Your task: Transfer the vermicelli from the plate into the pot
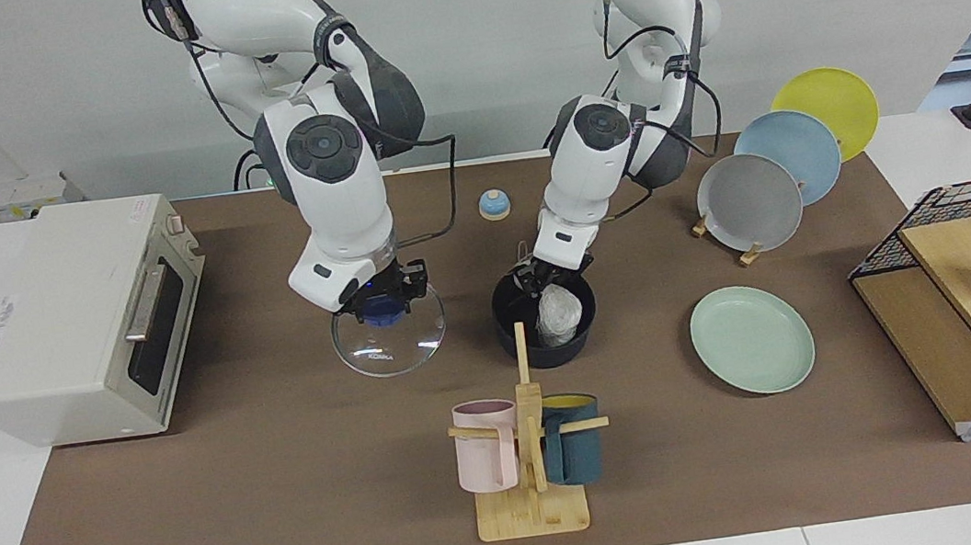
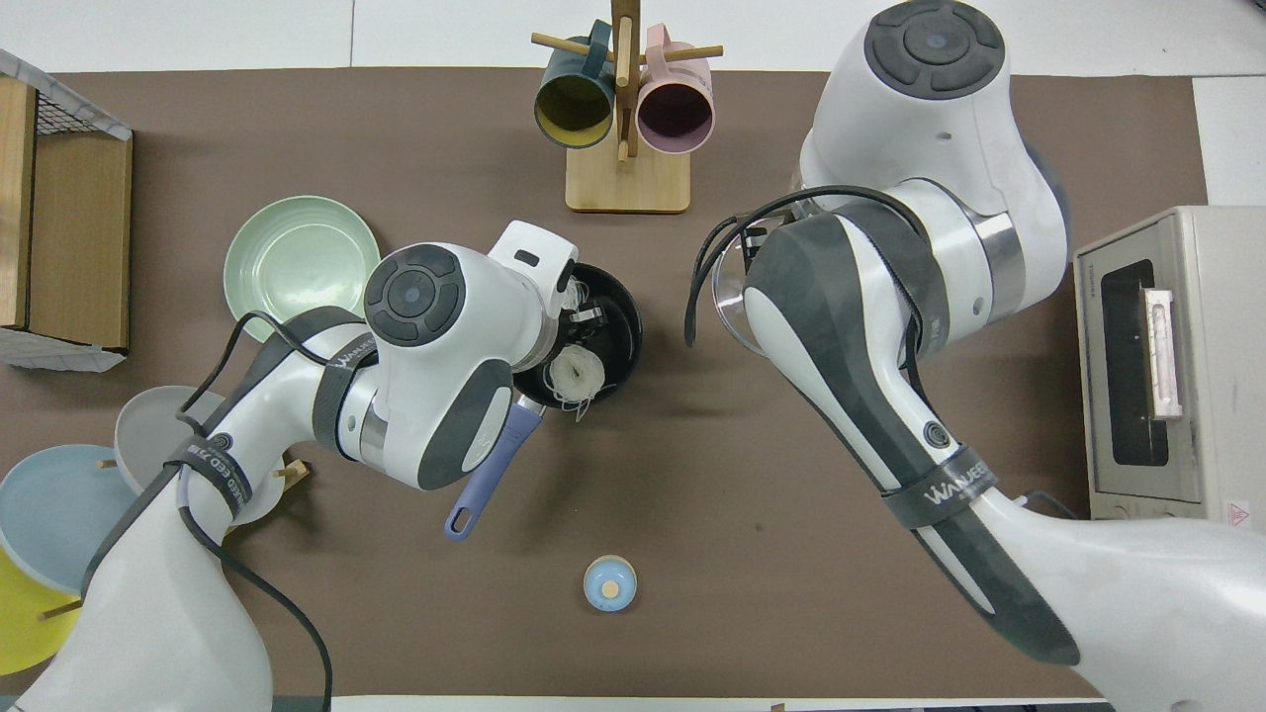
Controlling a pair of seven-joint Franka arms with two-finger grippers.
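Observation:
The black pot [image 1: 546, 339] stands mid-table, its blue-purple handle [image 2: 490, 475] pointing toward the robots. A whitish vermicelli lump [image 1: 560, 311] lies inside it, and it also shows in the overhead view [image 2: 577, 376]. My left gripper [image 1: 539, 282] hangs just over the pot's mouth, right above the vermicelli. A second lump is not clearly visible. The mint-green plate [image 1: 751, 339] lies bare beside the pot, toward the left arm's end. My right gripper [image 1: 383, 306] is shut on the blue knob of a glass lid [image 1: 389, 340], held high beside the pot.
A wooden mug rack [image 1: 531, 489] with a pink and a teal mug stands farther from the robots than the pot. A toaster oven [image 1: 74, 318] is at the right arm's end. A rack with grey [image 1: 748, 201], blue and yellow plates and a wooden shelf [image 1: 963, 316] are at the left arm's end. A small blue bell [image 1: 494, 205] is near the robots.

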